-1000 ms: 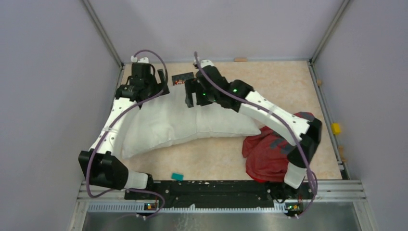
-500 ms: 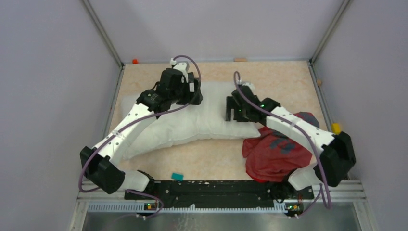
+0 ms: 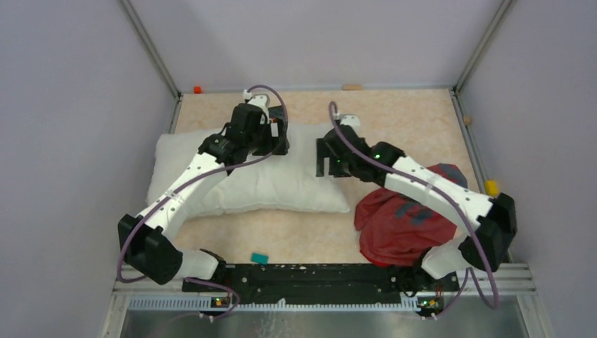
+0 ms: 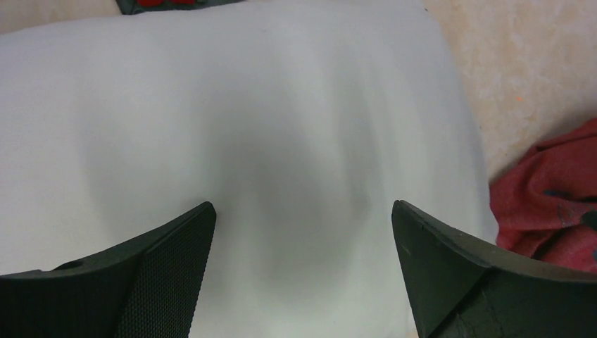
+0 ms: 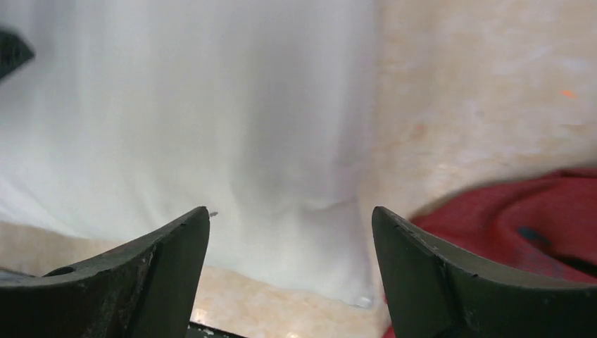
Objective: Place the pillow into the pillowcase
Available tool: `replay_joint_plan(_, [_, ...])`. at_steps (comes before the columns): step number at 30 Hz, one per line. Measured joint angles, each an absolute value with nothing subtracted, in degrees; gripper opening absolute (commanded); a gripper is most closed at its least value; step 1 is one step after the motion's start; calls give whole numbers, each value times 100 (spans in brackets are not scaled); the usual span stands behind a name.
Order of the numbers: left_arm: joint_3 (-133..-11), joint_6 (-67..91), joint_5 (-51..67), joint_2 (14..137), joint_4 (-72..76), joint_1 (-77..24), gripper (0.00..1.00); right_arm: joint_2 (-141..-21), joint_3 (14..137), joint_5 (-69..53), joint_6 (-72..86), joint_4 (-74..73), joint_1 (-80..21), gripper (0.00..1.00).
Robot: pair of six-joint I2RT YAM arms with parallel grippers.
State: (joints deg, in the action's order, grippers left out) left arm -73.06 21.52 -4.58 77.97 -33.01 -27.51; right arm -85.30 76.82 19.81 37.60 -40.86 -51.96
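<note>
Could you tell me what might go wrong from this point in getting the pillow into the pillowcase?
1. The pillowcase lies crumpled in a heap, partly under the right arm, with no opening showing, so finding and spreading its mouth may fail.
2. The left gripper and the right gripper hang open over the plump pillow; a pinch there may catch only loose fabric and slip.
</note>
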Motion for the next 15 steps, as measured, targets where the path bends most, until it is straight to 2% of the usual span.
replay_joint_plan(8, [-7356, 2128, -169, 7769, -3159, -3640, 99, -6504, 6812, 3050, 4086, -5076, -3677, 87])
replay_joint_plan(15, [-7494, 2099, 148, 7883, -2963, -4480, 99, -6219, 5339, 3339, 4368, -5509, -2967, 90])
